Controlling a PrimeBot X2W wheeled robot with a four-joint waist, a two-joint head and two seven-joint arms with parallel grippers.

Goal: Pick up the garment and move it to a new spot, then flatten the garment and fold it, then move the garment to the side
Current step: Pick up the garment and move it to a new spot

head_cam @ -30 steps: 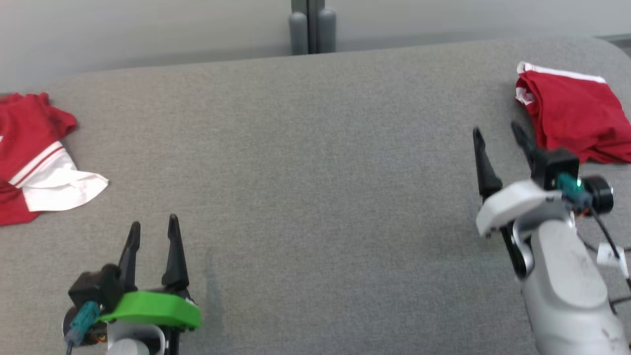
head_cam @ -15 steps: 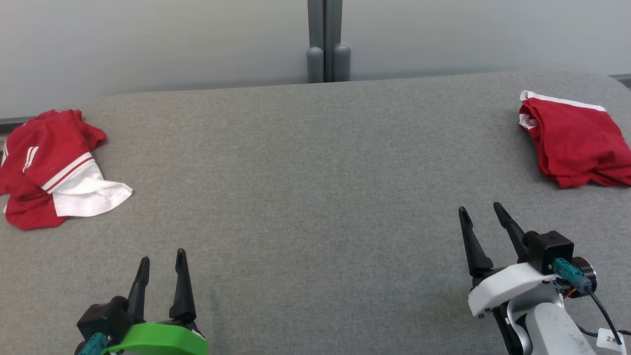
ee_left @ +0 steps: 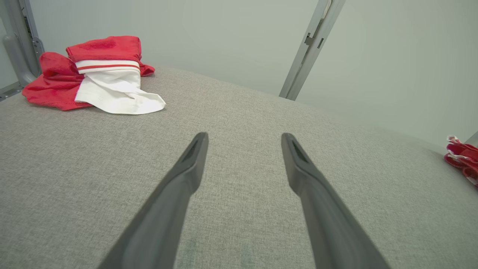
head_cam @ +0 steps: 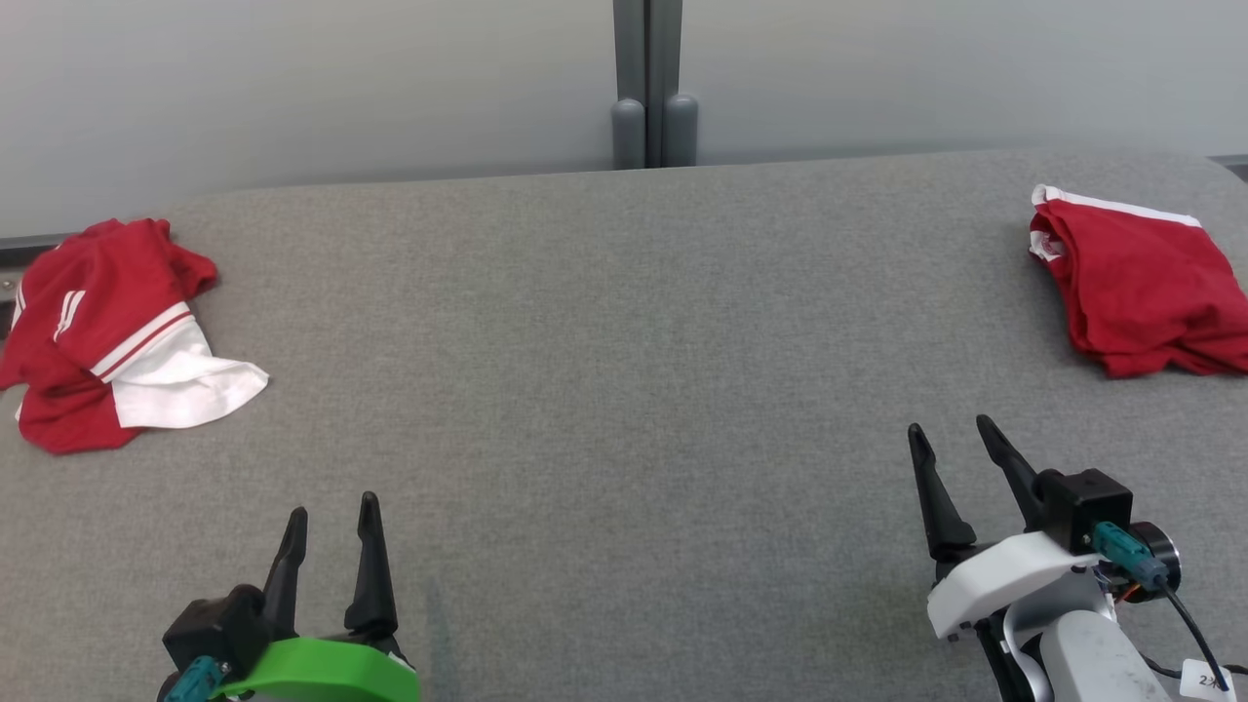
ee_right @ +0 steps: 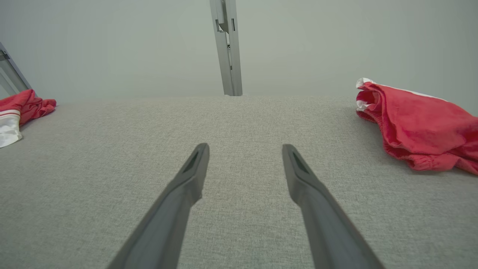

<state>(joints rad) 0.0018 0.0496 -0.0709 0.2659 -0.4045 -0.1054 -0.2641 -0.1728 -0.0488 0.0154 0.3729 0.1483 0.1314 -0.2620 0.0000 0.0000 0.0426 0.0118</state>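
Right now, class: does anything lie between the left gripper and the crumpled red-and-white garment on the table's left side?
Nothing visible does. Only bare grey table lies between the open left gripper and the crumpled garment, which sits ahead of it and to its left.

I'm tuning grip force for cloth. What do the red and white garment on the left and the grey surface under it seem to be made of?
The red and white garment looks like thin, matte knit cloth, perhaps sports jersey: it lies in limp folds. The grey surface looks like matte woven fabric, likely over padding: fine flecked weave, rounded corners.
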